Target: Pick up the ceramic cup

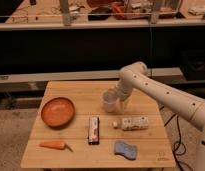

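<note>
The gripper [120, 102], just beside the ceramic cup [109, 102], blurs into it; the arm [166, 95] runs off the right edge.

- Ceramic cup [109, 101]: small, white, handleless, upright on the counter [151, 148], near its far edge, right of centre.
- Pincer [121, 103], spread wide, just beside it.

Pale, matt wooden slatted table [151, 150]; small white smooth ceramic cup [109, 102]; round orange smooth-walled bowl [58, 111]; soft-looking blue sponge [125, 149]; white, smooth, plastic-looking robot arm [161, 92], its gripper [120, 102] just beside the cup.
</note>
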Tool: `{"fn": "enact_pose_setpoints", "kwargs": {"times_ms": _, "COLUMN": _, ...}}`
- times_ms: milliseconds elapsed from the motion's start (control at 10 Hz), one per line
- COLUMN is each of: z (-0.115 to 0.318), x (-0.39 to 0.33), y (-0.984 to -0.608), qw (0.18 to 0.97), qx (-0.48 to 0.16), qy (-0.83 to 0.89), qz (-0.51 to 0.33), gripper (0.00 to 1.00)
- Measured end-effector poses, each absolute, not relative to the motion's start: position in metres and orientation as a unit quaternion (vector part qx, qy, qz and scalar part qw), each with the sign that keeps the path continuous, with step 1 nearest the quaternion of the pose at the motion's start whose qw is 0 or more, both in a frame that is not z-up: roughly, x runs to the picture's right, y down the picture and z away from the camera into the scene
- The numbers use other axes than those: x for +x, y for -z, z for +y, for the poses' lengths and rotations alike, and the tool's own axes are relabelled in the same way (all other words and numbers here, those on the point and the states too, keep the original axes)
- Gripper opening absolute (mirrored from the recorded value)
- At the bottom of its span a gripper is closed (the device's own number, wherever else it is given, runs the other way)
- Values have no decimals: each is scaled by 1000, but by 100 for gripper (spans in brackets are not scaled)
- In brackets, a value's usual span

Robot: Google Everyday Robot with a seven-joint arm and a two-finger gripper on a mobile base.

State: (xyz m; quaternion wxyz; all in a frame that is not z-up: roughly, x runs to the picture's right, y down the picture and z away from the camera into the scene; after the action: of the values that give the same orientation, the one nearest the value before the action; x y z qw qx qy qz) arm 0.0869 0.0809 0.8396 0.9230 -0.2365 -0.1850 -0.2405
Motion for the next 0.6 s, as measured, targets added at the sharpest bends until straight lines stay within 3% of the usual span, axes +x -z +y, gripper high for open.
{"fn": "enact_pose_setpoints", "kwargs": {"times_ms": 400, "z": 86, "x": 86, "y": -846, "qw": 921, "qx": -237, "qy": 242, "qz": -192, "gripper": 79}}
{"fn": "enact_pose_setpoints", "kwargs": {"times_ms": 600, "z": 88, "x": 85, "y": -849, "qw": 920, "qx": -237, "qy": 243, "qz": -197, "gripper": 63}}
